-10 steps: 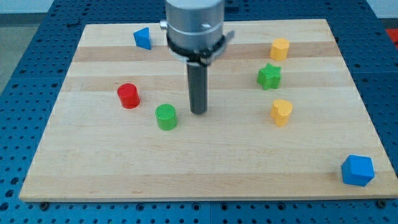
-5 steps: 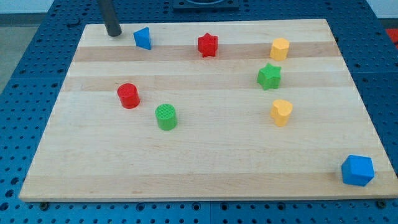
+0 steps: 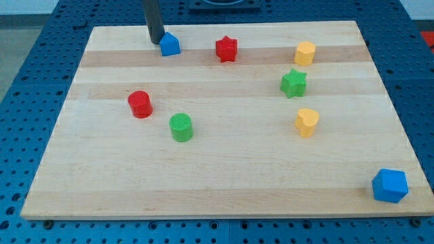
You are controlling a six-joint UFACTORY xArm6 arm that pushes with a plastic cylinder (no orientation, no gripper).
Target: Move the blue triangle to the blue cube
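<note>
Tip (image 3: 156, 41) now touches blue triangle (image 3: 169, 45), shoved rightward since earlier; blue cube (image 3: 390, 185) unmoved.

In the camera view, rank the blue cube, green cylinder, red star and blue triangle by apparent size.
1. blue cube, though it sits nearest the view's bottom, which may inflate it.
2. green cylinder.
3. red star and blue triangle: too alike to rank.

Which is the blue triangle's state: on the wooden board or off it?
On it. The blue triangle sits inside the wooden board, near its top edge, with my tip at its left side.
</note>
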